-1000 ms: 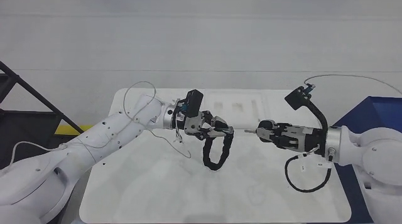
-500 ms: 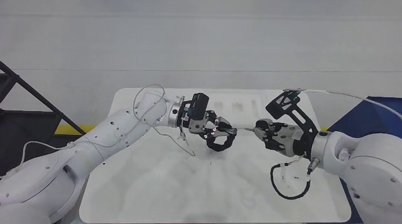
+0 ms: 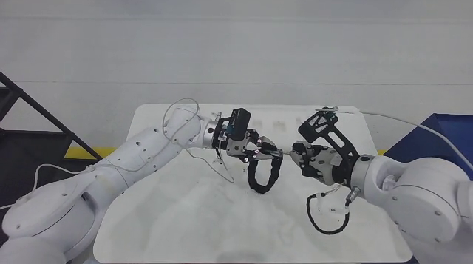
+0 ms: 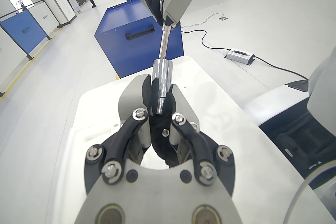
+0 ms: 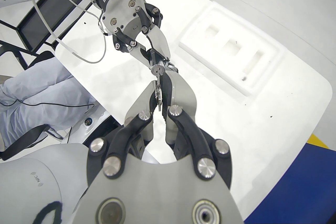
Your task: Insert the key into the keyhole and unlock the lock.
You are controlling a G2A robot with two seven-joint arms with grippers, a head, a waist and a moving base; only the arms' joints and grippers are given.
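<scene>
The left end effector [image 4: 160, 89] is clamping the lock [image 4: 162, 75] above the surface [image 4: 223, 109], while the right end effector [image 5: 160, 89] is pinching the key [image 4: 164, 42], its tip meeting the keyhole. A slightly off-axis push is risking a jam, or the lock twisting in its grip.

White arms [image 3: 140, 157], grey fingers [image 4: 128, 100], black linkages [image 4: 189, 136], silver screws [image 4: 111, 171]
</scene>
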